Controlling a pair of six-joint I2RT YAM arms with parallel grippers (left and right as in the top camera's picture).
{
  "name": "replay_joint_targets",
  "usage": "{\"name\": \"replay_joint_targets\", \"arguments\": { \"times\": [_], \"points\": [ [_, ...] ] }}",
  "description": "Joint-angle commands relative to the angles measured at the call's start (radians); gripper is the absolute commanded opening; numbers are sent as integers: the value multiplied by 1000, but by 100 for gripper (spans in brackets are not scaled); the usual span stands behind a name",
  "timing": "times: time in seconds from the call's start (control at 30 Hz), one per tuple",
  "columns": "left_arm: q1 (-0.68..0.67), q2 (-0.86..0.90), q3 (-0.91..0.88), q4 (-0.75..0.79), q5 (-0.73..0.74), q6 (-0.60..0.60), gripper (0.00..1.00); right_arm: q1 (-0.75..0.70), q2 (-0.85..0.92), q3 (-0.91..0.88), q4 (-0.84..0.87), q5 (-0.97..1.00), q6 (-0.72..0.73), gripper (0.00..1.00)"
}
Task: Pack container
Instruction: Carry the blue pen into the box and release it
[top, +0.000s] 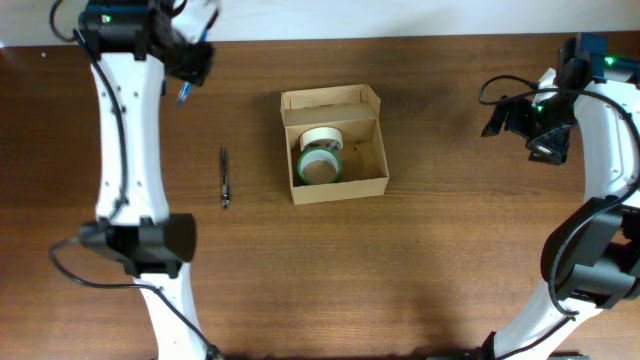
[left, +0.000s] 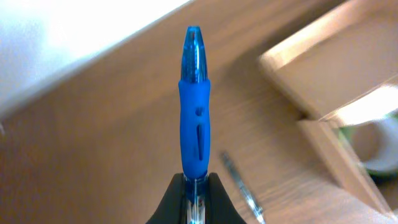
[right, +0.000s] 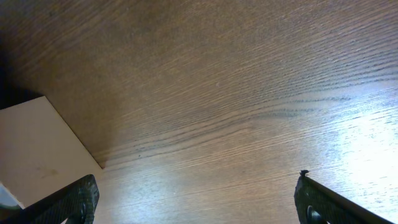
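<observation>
Left gripper (left: 196, 186): closed on blue pen (left: 194, 118), lifted far-left, seemingly bound for container (top: 340, 188).
Right gripper (right: 196, 190): fingers wide apart, empty, parked clear.
Container: central, flap open, tape rolls (top: 320, 158) inside.
Black pen (top: 225, 178): loose, left of container.

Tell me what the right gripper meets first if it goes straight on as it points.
Probably the bare table, straight ahead of the open right gripper; the corner of the container lies left of that line. Depth unclear.
</observation>
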Motion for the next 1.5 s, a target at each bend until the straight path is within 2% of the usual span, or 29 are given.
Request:
{"name": "replay_joint_targets", "arguments": {
  "times": [0.0, 0.13, 0.33, 0.57, 0.73, 1.0, 1.17, 1.27, 1.33, 1.47],
  "points": [
    [-116, -12, 109, -76, 100, 238, 2, -6, 5, -3, 3, -8, -3, 99],
    [-261, -3, 92, -164, 153, 393, 2, -6, 5, -3, 3, -8, -3, 99],
    [-450, 2, -108, -152, 145, 536, 2, -6, 5, -3, 3, -8, -3, 99],
    [-517, 2, -391, 18, 76, 540, 2, -6, 5, -3, 2, -8, -3, 99],
    [-517, 2, -573, 166, 20, 491, 2, -6, 5, -3, 2, -8, -3, 99],
    [-516, 7, -718, 270, 18, 492, 2, -6, 5, -3, 2, -8, -3, 99],
    [-516, 32, -736, 278, 17, 491, 2, -6, 5, -3, 2, -8, -3, 99],
    [-516, 43, -736, 278, 11, 469, 24, -6, 5, -3, 0, -8, -3, 99],
    [-516, 43, -736, 278, -10, 468, 33, -6, 5, -3, -1, -8, -3, 99],
    [-518, 39, -695, 276, -133, 354, 33, -6, 5, -3, -1, -8, -3, 99]
  ]
}}
